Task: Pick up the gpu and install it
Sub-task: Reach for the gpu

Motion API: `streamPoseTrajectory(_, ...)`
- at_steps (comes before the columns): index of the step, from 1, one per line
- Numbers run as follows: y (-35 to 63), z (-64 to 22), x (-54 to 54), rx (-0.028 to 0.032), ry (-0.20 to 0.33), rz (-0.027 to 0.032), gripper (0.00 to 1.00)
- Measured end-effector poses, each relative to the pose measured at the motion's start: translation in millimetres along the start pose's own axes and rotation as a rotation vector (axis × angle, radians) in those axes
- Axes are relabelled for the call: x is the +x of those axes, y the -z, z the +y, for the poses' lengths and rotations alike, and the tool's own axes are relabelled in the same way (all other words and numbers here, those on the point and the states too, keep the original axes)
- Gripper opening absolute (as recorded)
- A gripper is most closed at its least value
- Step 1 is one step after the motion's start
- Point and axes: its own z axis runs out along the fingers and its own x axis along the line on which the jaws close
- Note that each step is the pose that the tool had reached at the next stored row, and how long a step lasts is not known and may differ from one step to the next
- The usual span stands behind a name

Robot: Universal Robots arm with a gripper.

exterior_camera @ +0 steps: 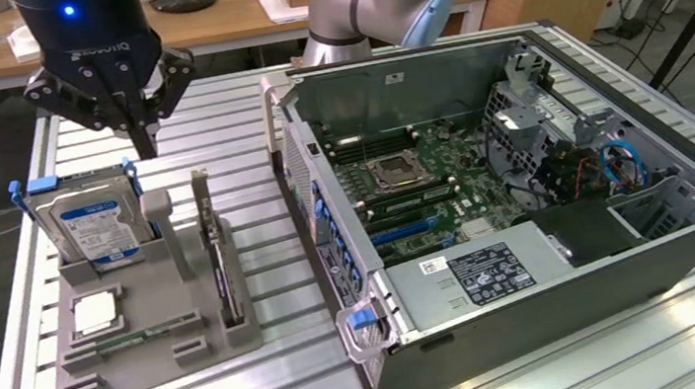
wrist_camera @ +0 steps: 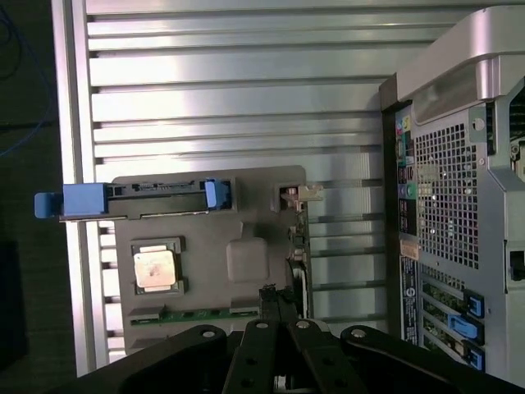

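Exterior view: shut gripper [exterior_camera: 145, 145] in the air, graphics card [exterior_camera: 217, 255] parked in its holder [exterior_camera: 143, 364]

Shows the jaws pressed tight together with nothing between them, hanging well above the holder's end of the slatted metal table [exterior_camera: 243, 98] and touching nothing. Finds the graphics card standing on edge in the slot on the holder's side nearest the computer case [exterior_camera: 668, 215], apart from the gripper. Places a hard drive [exterior_camera: 93, 226] with a blue-and-white label upright in a blue-handled frame at the holder's other side, on the exterior view's left. Puts a square processor chip [exterior_camera: 95, 315] and a narrow memory stick [exterior_camera: 139, 334] flat in the holder's lower pockets. Shows the case lying open on the exterior view's right, motherboard [exterior_camera: 411, 172] facing up, with the pale blue and silver arm [exterior_camera: 364, 3] rising behind it. Picks out a blue light glowing on the black body above the gripper.

Looks straight down in the wrist view. Catches the gripper [wrist_camera: 275, 297] closed to a point over the grey holder [wrist_camera: 246, 263], just beside the graphics card [wrist_camera: 297, 275]. Sees that card as a thin strip with its silver bracket at the end away from the fingertips. Takes in the hard drive [wrist_camera: 139, 199], the chip [wrist_camera: 156, 269], the memory stick [wrist_camera: 197, 313] and the case's perforated rear panel [wrist_camera: 447, 189].
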Motion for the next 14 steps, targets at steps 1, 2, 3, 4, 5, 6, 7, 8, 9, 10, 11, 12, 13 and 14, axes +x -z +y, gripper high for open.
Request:
streamPoseTrajectory(1, -0.1, 0.1, -1.7, 0.0000, 0.000, 0.0000, 0.11)
streamPoseTrajectory(2, -0.1, 0.3, -3.7, 0.0001, 0.000, 0.0001, 0.11)
streamPoseTrajectory(3, -0.2, 0.4, -5.5, 0.0000, 0.000, 0.0000, 0.11)
streamPoseTrajectory(4, -0.3, 0.6, -7.2, 0.0000, 0.000, 0.0000, 0.11)
streamPoseTrajectory(5, -0.4, 0.7, -8.7, -0.0001, 0.000, -0.0001, 0.11)
streamPoseTrajectory(6, -0.5, 0.7, -9.7, 0.0000, 0.000, -0.0001, 0.11)
streamPoseTrajectory(7, -0.6, 0.8, -10.5, -0.0001, 0.000, -0.0001, 0.11)
streamPoseTrajectory(8, -0.7, 0.8, -11.0, 0.0000, 0.000, 0.0000, 0.11)
streamPoseTrajectory(9, -0.7, 0.9, -11.4, -0.0001, 0.000, -0.0001, 0.11)
streamPoseTrajectory(10, -0.7, 0.9, -11.9, 0.0000, 0.000, 0.0000, 0.11)
streamPoseTrajectory(11, -0.7, 0.9, -12.3, 0.0000, 0.000, 0.0000, 0.11)
streamPoseTrajectory(12, -0.7, 1.0, -12.6, 0.0000, 0.000, 0.0000, 0.11)
streamPoseTrajectory(13, -0.8, 1.0, -12.9, 0.0000, 0.000, 0.0000, 0.11)
streamPoseTrajectory(14, -0.8, 1.0, -13.1, 0.0000, 0.000, 0.0000, 0.11)
